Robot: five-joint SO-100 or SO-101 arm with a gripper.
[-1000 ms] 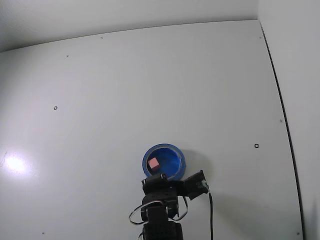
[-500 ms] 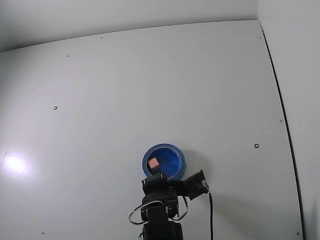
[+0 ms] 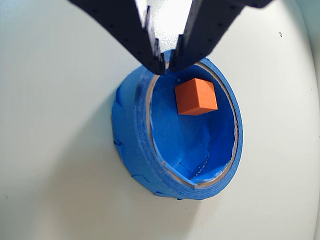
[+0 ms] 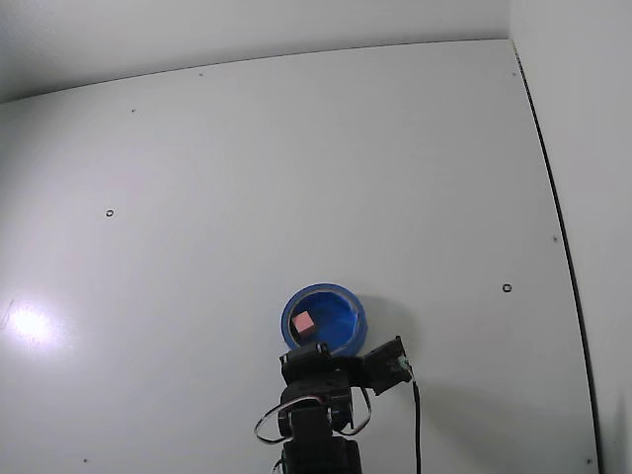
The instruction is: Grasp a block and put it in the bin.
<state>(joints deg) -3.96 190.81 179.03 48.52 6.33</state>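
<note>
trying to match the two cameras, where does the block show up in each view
Wrist view: the block lies inside the bin, in its upper right part, just below the gripper fingertips.
Fixed view: the block is a small pink speck in the left part of the bin, low in the picture, just above the arm.
Shared landmark: the blue bin.

Bright even light, glare patch on table [image 4: 30, 323], soft shadows

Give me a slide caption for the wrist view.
Orange block resting inside the blue bin, tool nearly closed above the rim.
</note>
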